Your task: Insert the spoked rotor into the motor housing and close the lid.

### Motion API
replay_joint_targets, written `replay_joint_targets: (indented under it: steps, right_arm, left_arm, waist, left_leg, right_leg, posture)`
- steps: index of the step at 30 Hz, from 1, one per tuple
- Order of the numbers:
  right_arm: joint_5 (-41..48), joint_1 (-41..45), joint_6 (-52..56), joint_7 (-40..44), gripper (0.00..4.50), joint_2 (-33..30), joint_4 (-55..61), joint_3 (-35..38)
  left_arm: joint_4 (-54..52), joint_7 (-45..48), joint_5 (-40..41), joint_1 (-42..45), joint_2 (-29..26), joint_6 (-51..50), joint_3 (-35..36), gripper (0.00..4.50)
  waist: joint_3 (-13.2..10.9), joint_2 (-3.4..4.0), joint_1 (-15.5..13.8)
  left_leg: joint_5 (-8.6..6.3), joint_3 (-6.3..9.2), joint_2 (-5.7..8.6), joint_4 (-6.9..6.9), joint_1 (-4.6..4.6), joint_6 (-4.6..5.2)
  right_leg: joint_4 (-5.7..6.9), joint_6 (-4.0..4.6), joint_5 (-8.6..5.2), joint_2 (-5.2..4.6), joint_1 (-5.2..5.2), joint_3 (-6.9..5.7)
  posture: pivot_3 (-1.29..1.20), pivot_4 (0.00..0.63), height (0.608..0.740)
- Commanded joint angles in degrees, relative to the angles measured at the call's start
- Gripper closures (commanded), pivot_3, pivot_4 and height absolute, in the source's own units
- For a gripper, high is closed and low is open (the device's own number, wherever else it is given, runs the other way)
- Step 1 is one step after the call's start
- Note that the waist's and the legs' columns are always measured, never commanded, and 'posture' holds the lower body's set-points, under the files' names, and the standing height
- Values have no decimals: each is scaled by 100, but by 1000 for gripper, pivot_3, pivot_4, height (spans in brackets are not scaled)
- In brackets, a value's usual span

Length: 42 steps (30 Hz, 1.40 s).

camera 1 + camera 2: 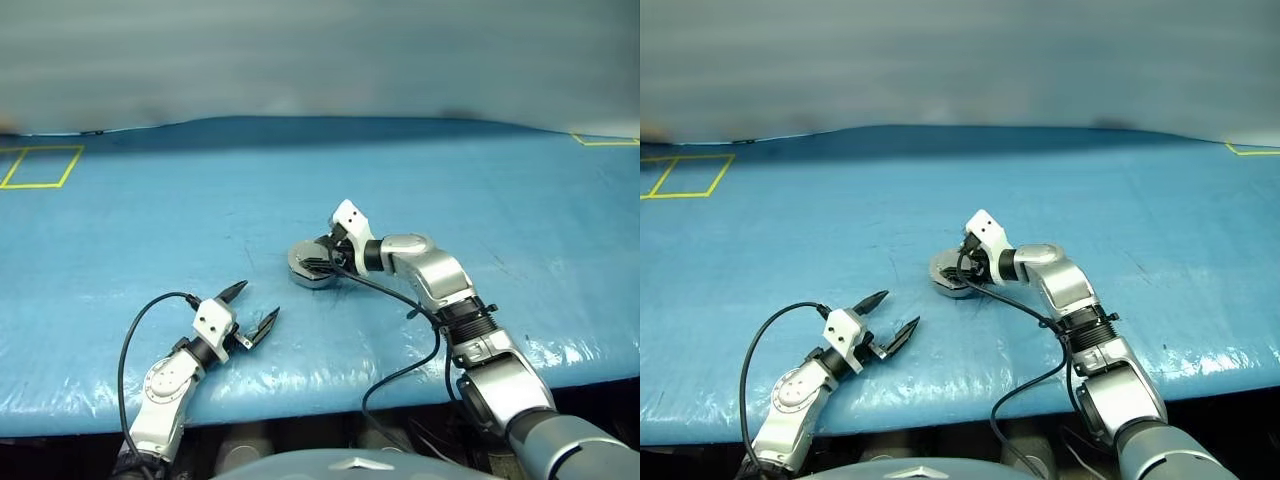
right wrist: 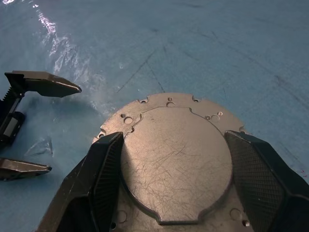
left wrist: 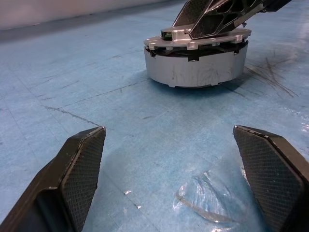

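Nearest the robot, the left tool [image 1: 249, 314] hangs low over the blue desk [image 1: 120, 230] with its two black fingers spread wide and nothing between them. It points toward the motor housing [image 3: 195, 65], which sits a little farther out near the middle of the desk, well apart from the left tool.

The housing appears closed: the lid [image 2: 176, 159] lies flat on top, its plain scratched back facing up, so the spoked rotor is presumably inside, though that cannot be confirmed. The right tool [image 2: 176, 186] hovers at the lid with its fingers parted on either side of the raised round plate. Whether they touch the metal is hard to tell.

The risks from here look modest but real. If the lid is not fully seated, a push landing off centre could tip it or slide the whole housing across the slick desk, since nothing braces it. A finger catching the lid's edge as it lifts away could pull it open again.
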<state>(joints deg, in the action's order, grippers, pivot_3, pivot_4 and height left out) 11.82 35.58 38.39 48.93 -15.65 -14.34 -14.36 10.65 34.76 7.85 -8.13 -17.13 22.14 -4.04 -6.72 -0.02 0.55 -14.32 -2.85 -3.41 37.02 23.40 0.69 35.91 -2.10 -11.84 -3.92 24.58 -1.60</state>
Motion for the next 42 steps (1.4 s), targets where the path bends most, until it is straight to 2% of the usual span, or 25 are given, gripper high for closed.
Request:
replay_joint_targets:
  steps: [1, 6, 8, 29, 36, 42]
  right_arm:
    - [131, -123, 328, 30, 1488, 0, 194, 12]
    - [-198, -78, 64, -112, 1488, -172, 401, -221]
    - [-214, -80, 26, -68, 1488, -208, 434, -273]
    - [-906, 26, -447, -14, 1488, -441, -348, -855]
    - [-1402, 66, -925, -109, 1488, -612, -793, -1209]
    - [-1139, 57, -854, -19, 1488, -512, -726, -1023]
  left_arm:
    - [192, -8, -27, -46, 35, 7, -23, 0]
    - [164, -8, -24, -45, 50, 3, -28, 0]
    - [151, -9, -25, -55, 52, 1, -30, 0]
    - [44, -55, -27, -138, 47, -60, -51, 0]
    - [109, -32, -14, -123, 33, -41, -37, 0]
    - [157, -9, -13, -111, 18, -20, -24, 0]
  waist:
    - [-5, 8, -2]
    - [-19, 23, -1]
    - [-21, 23, 0]
    - [-20, 23, 13]
    - [-16, 22, 10]
    - [-15, 23, 9]
  left_leg:
    - [0, 3, -2, 2, 18, 0]
    - [0, 17, -7, 4, 23, 0]
    - [0, 17, -6, 6, 23, 0]
    - [1, 17, -10, 15, 6, 0]
    - [0, 17, -11, 16, -38, 0]
    - [0, 17, -13, 17, -70, -1]
  right_leg:
    - [2, 1, 0, 6, 1, -3]
    - [2, 6, -5, 13, -1, -18]
    - [2, -17, -19, 13, -1, -18]
    - [6, -20, -20, 19, -10, -17]
    - [6, -21, -21, 18, -34, -17]
    - [8, -21, -21, 15, -62, -18]
  posture:
    - [0, 150, 740]
    - [0, 150, 740]
    - [0, 150, 740]
    - [0, 150, 740]
    - [0, 150, 740]
    - [0, 150, 740]
